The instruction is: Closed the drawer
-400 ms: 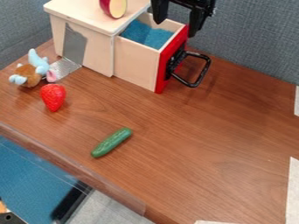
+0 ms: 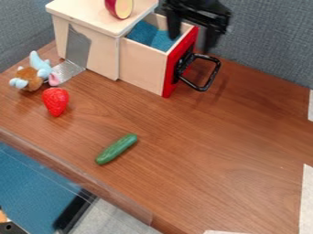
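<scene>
1. Compared with the earlier frame, the black gripper [image 2: 192, 43] has moved a bit right and down in the camera view, while the drawer [image 2: 143, 66] hasn't budged, and the toy strawberry [image 2: 56, 101] and cucumber [image 2: 116, 149] are right where they were
2. So the drawer is sticking out of the right side of the wooden cabinet [image 2: 101, 50], still open, blue lining [image 2: 143, 33] on show. Its red front [image 2: 172, 77] faces right and slightly toward the bottom of the view, black handle [image 2: 212, 82] poking out, and its long axis runs the same way, out from the cabinet
3. Gripper's two fingers are spread well apart with nothing between them, up by the drawer's front end, can't tell if they're touching it tbh
</scene>
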